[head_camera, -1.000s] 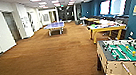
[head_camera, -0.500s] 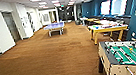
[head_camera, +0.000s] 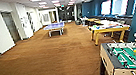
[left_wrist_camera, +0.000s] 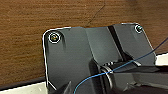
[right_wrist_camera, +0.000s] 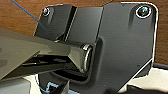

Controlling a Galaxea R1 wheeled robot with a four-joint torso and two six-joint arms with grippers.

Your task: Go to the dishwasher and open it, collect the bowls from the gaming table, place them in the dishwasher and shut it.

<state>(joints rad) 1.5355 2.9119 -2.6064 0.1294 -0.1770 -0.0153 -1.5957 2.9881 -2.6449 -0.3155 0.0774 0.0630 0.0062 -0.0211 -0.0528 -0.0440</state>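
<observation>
Head view, gaming table (head_camera: 109, 26) right (yellow-legged), wood floor (head_camera: 49, 60)

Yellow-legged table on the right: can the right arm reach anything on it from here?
Probably not. The yellow-legged table stands well ahead across open brown floor, past the table-football table at the near right. The robot would likely have to drive closer first.

Brown wood-look floor (head_camera: 49, 60), blue table-tennis table (head_camera: 54, 26) standing far down the room, yellow-legged table (head_camera: 108, 28) at right, possibly bearing small items, green-field football table (head_camera: 129, 57) nearest.
</observation>
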